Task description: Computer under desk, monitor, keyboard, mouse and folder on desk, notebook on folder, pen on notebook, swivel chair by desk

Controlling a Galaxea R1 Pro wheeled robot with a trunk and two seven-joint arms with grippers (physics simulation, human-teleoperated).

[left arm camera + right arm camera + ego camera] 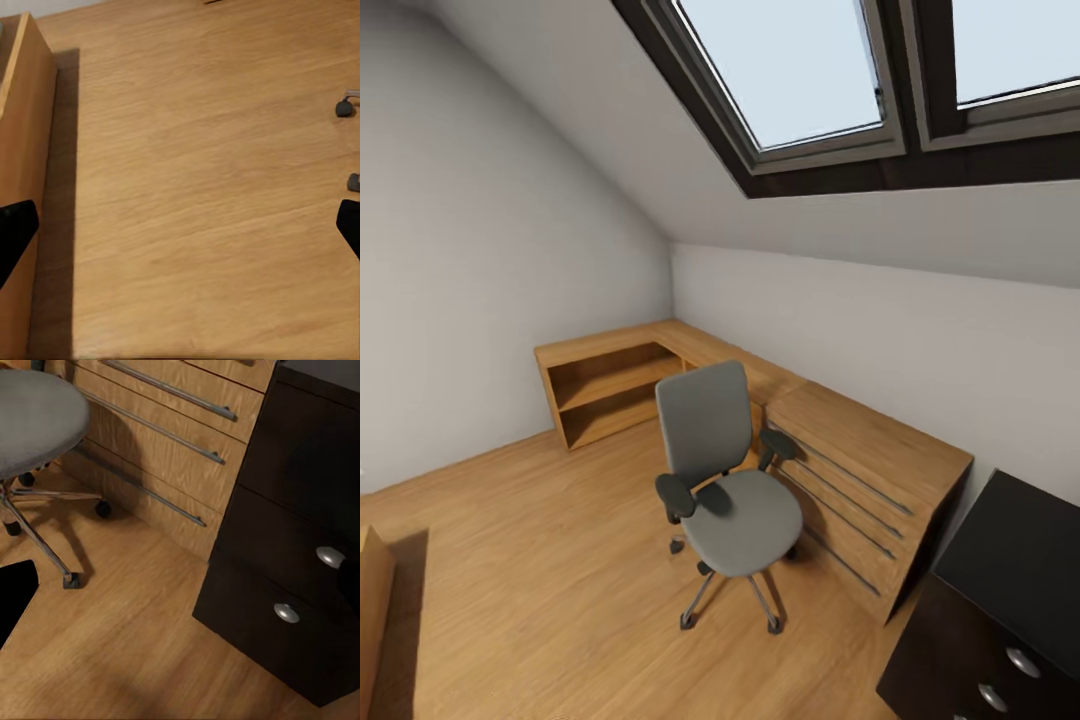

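- The swivel chair [725, 480] is seen in the middle of the wooden floor [540, 560], with its seat bare; no folder can be made out on it
- Just behind the swivel chair, a light wooden low shelf unit [660, 375] is set into the corner of the room, most likely to save space
- Beside the swivel chair, a wooden chest with long metal handles [860, 480] is placed along the wall
- Past that chest, away from the swivel chair, a dark cabinet with round silver knobs [300, 547] is placed against the wall too
- Above the swivel chair, roof windows [830, 70] are set in the sloped ceiling
- The left gripper [180, 225] is held over bare floor, near the swivel chair's casters [345, 109]; its two fingers are spread wide and nothing is pinched
- For the right gripper [15, 596], one dark finger tip is seen beside the swivel chair's chrome base, so whether it is spread or pressed together cannot be told
- It is judged that the room is being looked over, and the black desk must be found
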